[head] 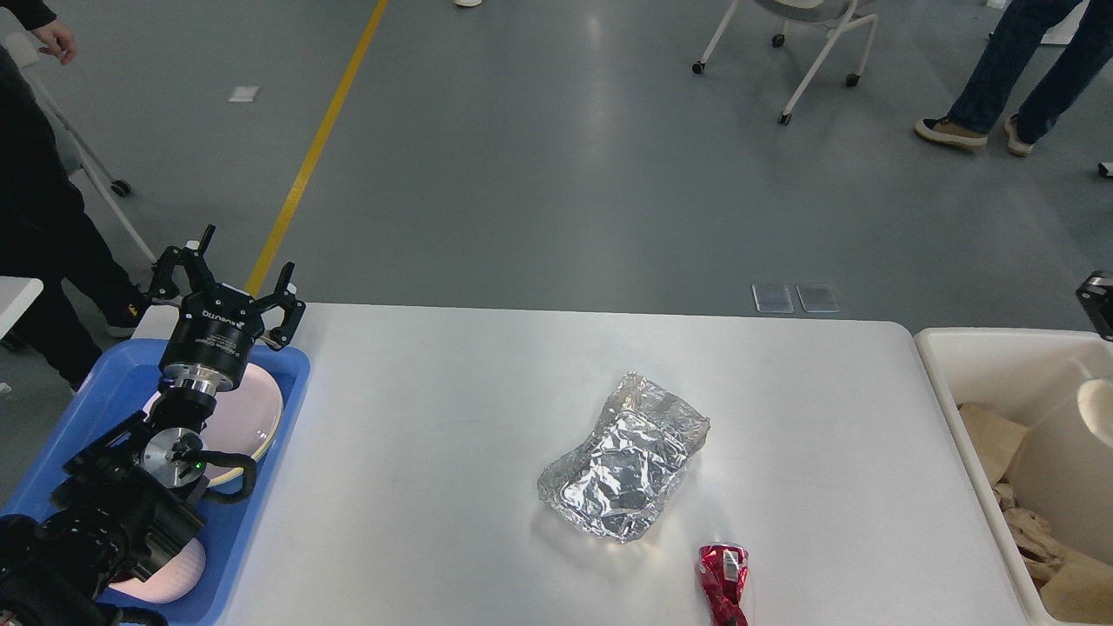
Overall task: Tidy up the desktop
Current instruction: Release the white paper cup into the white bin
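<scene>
A grey floor with a yellow line [317,143] is stretching behind the white desktop [435,452], which is filling the middle of the view. A crumpled foil sheet [624,456] is lying near its centre, and a crushed red can [723,582] is sitting close to the front edge. The left gripper [228,280] is hovering over the blue tray [261,504], jaws spread wide and holding nothing. At the right edge, beside the cream bin [956,365], only a dark sliver of the right gripper [1097,300] is showing, so I cannot tell how its jaws stand.

Left gripper [228,276] jaws spread, apparently empty.
</scene>
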Robot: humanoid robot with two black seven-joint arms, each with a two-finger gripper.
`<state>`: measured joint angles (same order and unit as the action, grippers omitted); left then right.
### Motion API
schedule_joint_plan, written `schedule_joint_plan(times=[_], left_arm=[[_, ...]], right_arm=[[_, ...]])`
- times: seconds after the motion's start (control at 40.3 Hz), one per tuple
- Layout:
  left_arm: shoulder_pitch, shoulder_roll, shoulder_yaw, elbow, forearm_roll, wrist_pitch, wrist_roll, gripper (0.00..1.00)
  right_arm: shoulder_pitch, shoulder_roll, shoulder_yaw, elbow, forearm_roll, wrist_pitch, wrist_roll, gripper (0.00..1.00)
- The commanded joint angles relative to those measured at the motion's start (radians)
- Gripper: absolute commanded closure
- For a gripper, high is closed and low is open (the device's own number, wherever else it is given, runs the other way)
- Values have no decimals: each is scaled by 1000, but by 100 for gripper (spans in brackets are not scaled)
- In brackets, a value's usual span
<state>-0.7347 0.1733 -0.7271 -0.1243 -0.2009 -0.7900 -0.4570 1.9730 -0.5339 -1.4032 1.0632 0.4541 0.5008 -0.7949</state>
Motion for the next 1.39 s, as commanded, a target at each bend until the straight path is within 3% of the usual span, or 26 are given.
schedule_joint_plan(times=[0.0, 0.273, 0.795, 0.919, 1.143, 1.192, 1.366], left_arm=[[0, 0, 0, 0, 0, 0, 0, 4], [0, 0, 0, 0, 0, 0, 0, 4], [0, 0, 0, 0, 0, 0, -2, 4], [0, 0, 0, 0, 0, 0, 0, 4], [0, 0, 0, 0, 0, 0, 0, 4], [0, 0, 0, 0, 0, 0, 0, 4], [0, 0, 0, 0, 0, 0, 0, 4]], right_arm=[[-134, -4, 43, -38, -107, -180, 2, 87], [-402, -66, 194, -170, -255, -358, 8, 89], [-799, 37, 434, -472, -258, -449, 36, 88], [-836, 49, 457, -542, -256, -449, 36, 71], [-855, 42, 457, -566, -258, -449, 36, 4], [-858, 40, 457, -568, -258, -450, 36, 0], [-873, 38, 461, -566, -258, -449, 34, 0]])
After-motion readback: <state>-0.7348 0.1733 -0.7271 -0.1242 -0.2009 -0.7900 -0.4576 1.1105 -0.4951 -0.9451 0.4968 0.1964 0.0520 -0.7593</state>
